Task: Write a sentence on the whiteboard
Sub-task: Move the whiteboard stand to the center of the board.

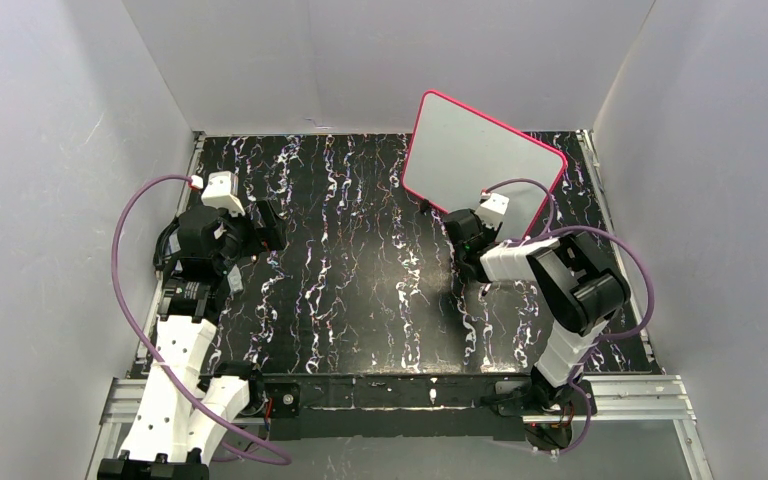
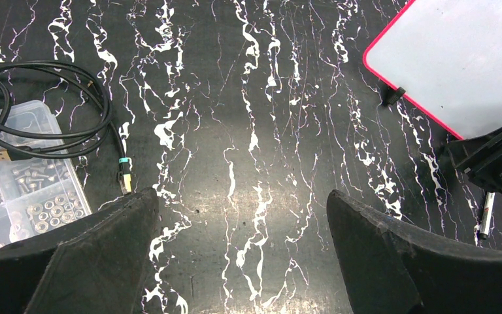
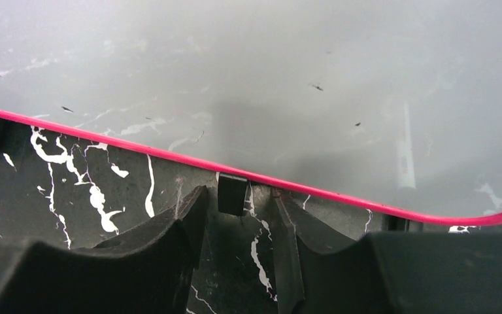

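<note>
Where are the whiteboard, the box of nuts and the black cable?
whiteboard (image 1: pixel 475 160), top view, grey face
box of nuts (image 2: pixel 36 199), left wrist view, clear lid
black cable (image 2: pixel 125 171), left wrist view, plug end

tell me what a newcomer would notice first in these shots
The whiteboard, pale grey with a bright pink-red frame, stands out at far right, set askew, with no writing visible. The table is striking too: black with white marble veins. The right end effector sits at the board's near edge, jaws apart around a small black foot, while the left end effector gapes wide on the left side.
</note>
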